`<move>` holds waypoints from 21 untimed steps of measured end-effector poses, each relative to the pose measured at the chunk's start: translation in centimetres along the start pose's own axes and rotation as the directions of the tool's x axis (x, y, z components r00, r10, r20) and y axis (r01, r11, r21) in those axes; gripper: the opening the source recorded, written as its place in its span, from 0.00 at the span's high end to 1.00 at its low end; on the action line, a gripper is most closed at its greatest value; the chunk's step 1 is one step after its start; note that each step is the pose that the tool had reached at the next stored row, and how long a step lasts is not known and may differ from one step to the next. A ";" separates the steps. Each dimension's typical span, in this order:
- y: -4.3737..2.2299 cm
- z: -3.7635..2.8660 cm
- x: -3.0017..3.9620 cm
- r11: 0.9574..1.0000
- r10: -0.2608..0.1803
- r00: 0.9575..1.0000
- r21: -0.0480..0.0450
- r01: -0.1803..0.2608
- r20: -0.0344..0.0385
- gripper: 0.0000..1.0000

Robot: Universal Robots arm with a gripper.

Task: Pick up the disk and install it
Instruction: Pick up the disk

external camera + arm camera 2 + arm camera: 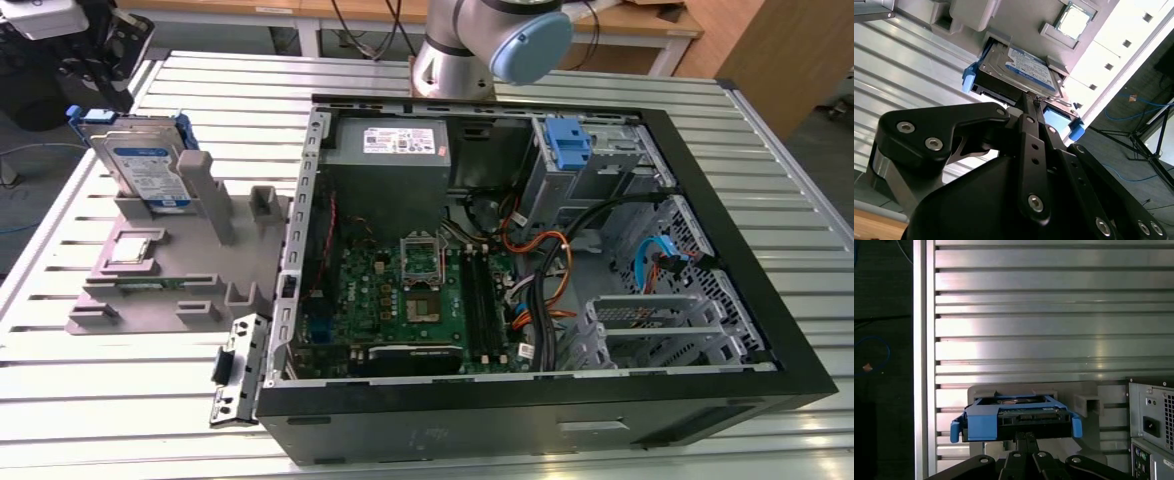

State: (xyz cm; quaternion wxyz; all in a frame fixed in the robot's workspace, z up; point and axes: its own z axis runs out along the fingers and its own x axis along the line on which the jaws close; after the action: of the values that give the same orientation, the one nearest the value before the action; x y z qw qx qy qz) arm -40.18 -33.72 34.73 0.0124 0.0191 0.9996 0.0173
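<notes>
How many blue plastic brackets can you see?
2. One wraps the disk standing in the grey stand beside the computer case; one empty bracket sits inside that case. Others may be hidden.

disk [144, 168]: silver metal body, glossy white-and-blue paper label, smooth blue plastic rails; holder [174, 275]: matt grey plastic; table [561, 85]: ribbed bright metal, sheeny; gripper [1030, 102]: matt black links, shiny screw heads; computer case [534, 425]: matt black shell, bare perforated steel inside

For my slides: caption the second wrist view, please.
Hand close to the blue-railed disk, which stands in a grey holder on the slatted table.
</notes>
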 end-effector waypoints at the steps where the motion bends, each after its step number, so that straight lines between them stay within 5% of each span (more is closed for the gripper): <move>1: 0.00 0.00 0.00 1.000 0.000 1.000 0.000 0.000 0.000 0.90; 4: 0.00 0.00 0.00 0.999 -0.048 0.999 -0.001 0.048 -0.002 0.90; 21: -0.02 0.31 0.08 0.998 -0.055 0.998 0.000 0.055 -0.002 0.90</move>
State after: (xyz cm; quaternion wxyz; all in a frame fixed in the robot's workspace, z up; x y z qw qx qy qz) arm -40.25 -33.72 34.42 0.0119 -0.0086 0.9997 0.0169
